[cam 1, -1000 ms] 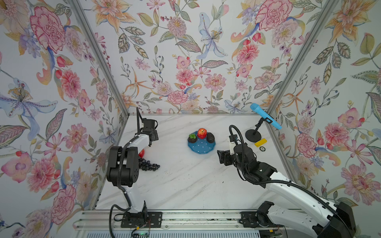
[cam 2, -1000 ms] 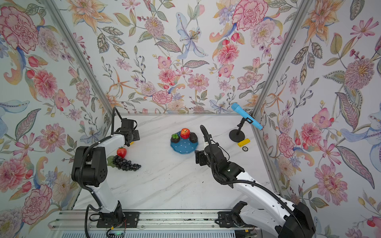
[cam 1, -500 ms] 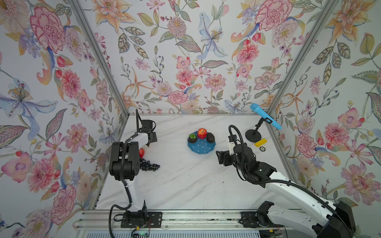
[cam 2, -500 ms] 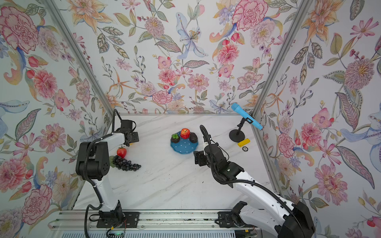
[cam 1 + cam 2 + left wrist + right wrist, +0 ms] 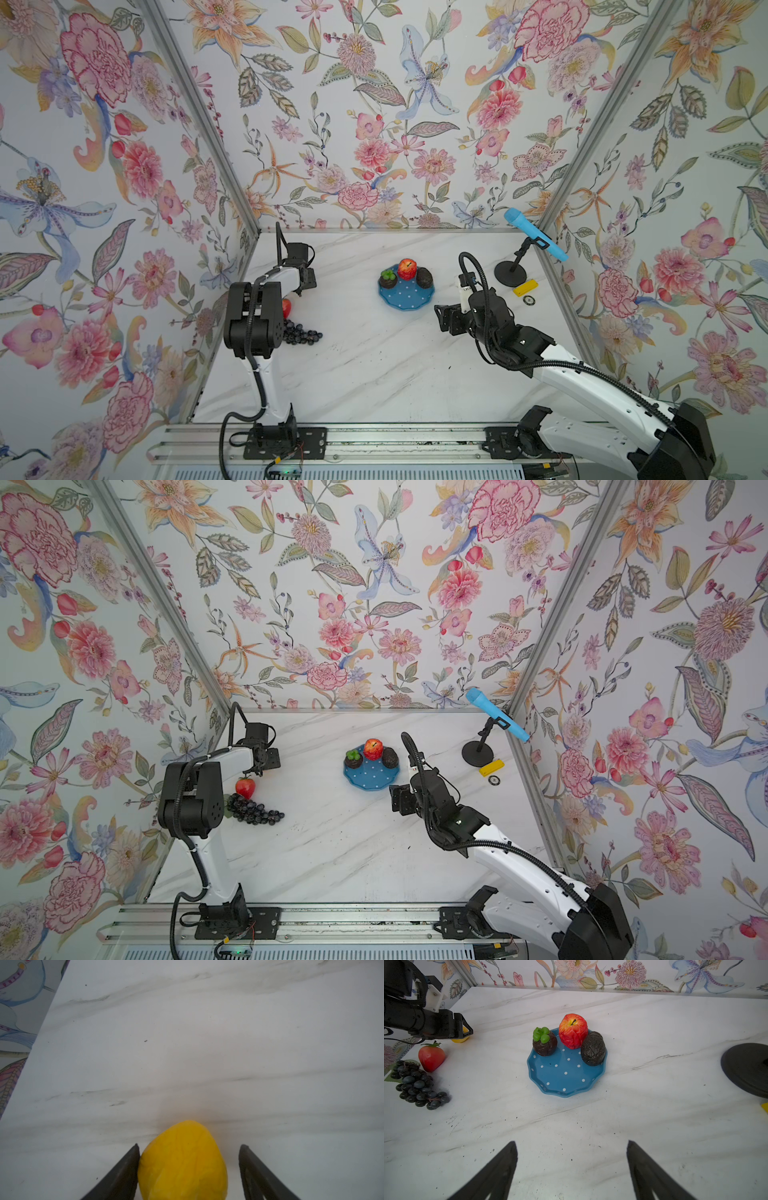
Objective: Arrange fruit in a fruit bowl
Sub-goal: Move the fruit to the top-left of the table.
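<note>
Left jaws straddle the lemon — one touching, one just clear — right jaws spread wide.

Apple sits in blue dish; strawberry beside grapes — well apart from it.

Bright, even, diffuse light. The lemon between the fingers of the left pincer looks soft, with a faint shadow just ahead. The right pincer looks sharp.
</note>
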Controlling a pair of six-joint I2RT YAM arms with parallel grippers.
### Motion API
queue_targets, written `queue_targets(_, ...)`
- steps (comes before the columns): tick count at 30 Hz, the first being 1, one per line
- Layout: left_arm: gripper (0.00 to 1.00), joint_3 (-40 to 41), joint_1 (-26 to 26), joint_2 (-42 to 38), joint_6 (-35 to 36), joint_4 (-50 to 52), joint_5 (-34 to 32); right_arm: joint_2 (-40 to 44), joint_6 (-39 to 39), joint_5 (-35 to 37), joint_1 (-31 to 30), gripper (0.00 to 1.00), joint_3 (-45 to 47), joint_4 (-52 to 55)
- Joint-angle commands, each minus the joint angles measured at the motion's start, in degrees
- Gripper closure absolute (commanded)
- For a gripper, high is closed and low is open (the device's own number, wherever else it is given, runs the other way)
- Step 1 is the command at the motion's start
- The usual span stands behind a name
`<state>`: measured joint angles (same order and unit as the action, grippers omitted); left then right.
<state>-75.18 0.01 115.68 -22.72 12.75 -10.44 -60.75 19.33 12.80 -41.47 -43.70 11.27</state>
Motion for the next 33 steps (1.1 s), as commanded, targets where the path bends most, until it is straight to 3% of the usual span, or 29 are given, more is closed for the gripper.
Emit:
queue_targets(1,0.26,-1.77,0.45,1.45,0.79,0.4,1.43,-0.29,0.99,-0.14,0.23,0.17,-0.34,0.24)
queue_targets(8,0.3,-2.39,-0.24,2.09,1.92,0.95,1.06,-0.02,1.57,0.03,0.2,0.17,0.3,0.34)
queue_targets(18,0.33,-1.93,-5.45,2.21,3.38,0.53,3.16,-2.33,2.1,0.51,0.14,0.17,0.35,-0.5)
queue_targets(33,0.33,7.57,-14.37,-4.48,3.49,-7.17,6.43,-4.6,2.64,-0.01,0.01,0.17,-0.81,-0.9)
